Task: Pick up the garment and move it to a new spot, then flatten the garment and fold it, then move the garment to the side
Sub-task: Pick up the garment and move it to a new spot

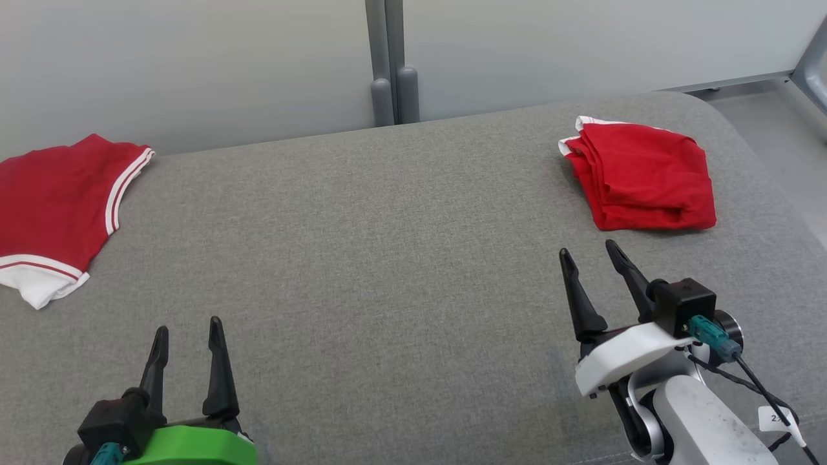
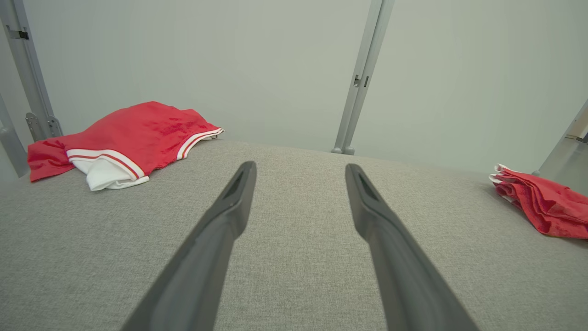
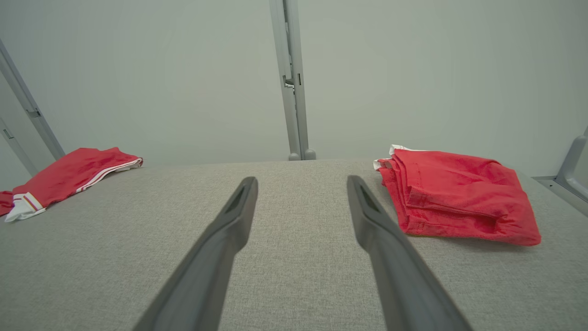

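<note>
A red garment with white striped trim [image 1: 52, 194] lies loosely spread at the far left of the grey padded surface [image 1: 387, 245]. The left wrist view shows this garment [image 2: 142, 133] up and to the left of my fingers. A second red garment [image 1: 646, 174], folded into a compact stack, rests at the far right. My left gripper [image 1: 188, 325] is open near the front edge, holding nothing. My right gripper [image 1: 588, 248] is open too, hovering just short of the folded garment [image 3: 455, 193], which sits to the right of its fingers.
Behind the surface runs a pale wall panel with a grey vertical post [image 1: 391, 64]. The surface's rounded right edge [image 1: 769, 168] drops to a grey floor. Bare grey fabric spans the middle between the two garments.
</note>
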Motion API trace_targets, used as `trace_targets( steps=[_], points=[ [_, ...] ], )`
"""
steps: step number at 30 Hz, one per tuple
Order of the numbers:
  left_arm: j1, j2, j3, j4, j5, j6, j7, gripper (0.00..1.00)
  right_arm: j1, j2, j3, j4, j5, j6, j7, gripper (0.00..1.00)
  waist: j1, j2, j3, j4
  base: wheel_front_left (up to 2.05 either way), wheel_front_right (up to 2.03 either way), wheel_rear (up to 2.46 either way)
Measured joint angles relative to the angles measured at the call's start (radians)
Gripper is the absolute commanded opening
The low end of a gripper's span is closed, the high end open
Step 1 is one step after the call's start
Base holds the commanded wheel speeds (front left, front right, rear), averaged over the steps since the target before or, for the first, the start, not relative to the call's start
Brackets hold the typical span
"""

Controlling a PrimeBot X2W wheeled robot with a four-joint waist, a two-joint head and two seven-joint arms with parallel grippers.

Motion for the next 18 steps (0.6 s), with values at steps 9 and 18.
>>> trace_targets(
  steps=[9, 18],
  points=[
    [0.001, 0.000, -0.008, 0.001, 0.000, 0.002, 0.000, 1.00, 0.021, 0.006, -0.012, -0.013, -0.026, 0.000, 0.000, 1.00, 0.0000, 0.0000, -0.005, 0.008, 0.00, 0.00, 0.00],
    [0.001, 0.000, -0.027, 0.017, 0.000, 0.003, 0.000, 1.00, 0.056, 0.006, -0.039, -0.024, -0.035, 0.000, 0.000, 1.00, 0.0000, 0.0000, -0.011, 0.042, 0.00, 0.00, 0.00]
  ],
)
